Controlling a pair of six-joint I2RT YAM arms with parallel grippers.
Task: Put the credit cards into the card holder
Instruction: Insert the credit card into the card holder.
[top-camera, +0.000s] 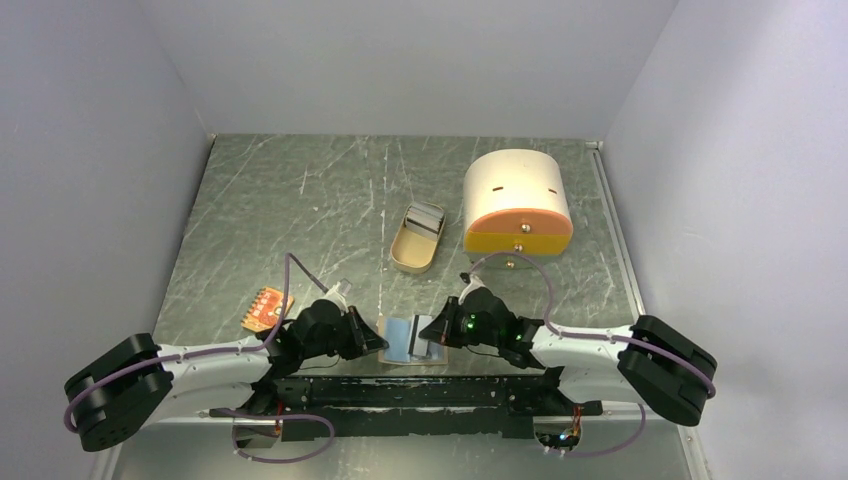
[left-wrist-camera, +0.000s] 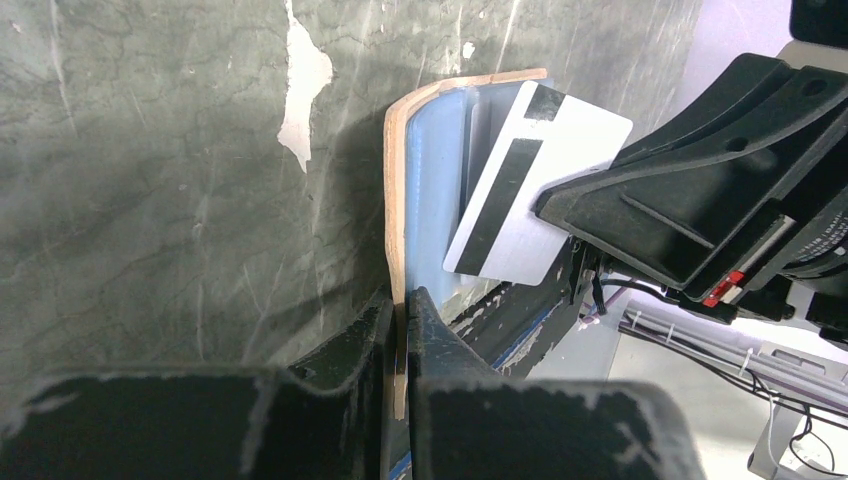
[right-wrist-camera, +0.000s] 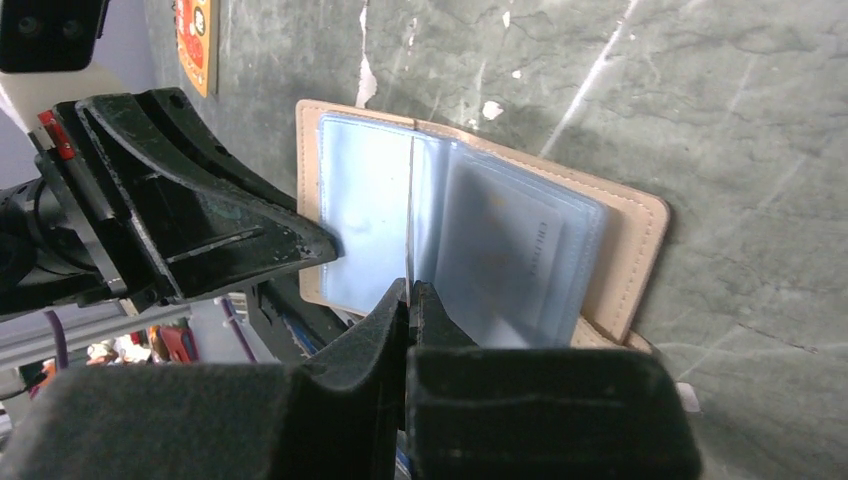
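The beige card holder (top-camera: 407, 340) lies open at the table's near edge, its pale blue plastic sleeves facing up (right-wrist-camera: 500, 250). My left gripper (left-wrist-camera: 402, 305) is shut on the holder's tan left edge (left-wrist-camera: 395, 200). My right gripper (right-wrist-camera: 410, 292) is shut on the whitish-grey card with a dark stripe (left-wrist-camera: 540, 190). It holds the card over the sleeves, tilted, its far corner at the sleeve edge. In the right wrist view the card is edge-on. A pale card (right-wrist-camera: 505, 262) shows through one sleeve. In the top view the left gripper (top-camera: 380, 342) and right gripper (top-camera: 432, 337) flank the holder.
An oval tan tin tray (top-camera: 418, 240) with card-like pieces in it stands behind the holder. A cream rounded box with an orange front (top-camera: 517, 203) is at the back right. An orange-red dotted piece (top-camera: 267, 308) lies behind the left arm.
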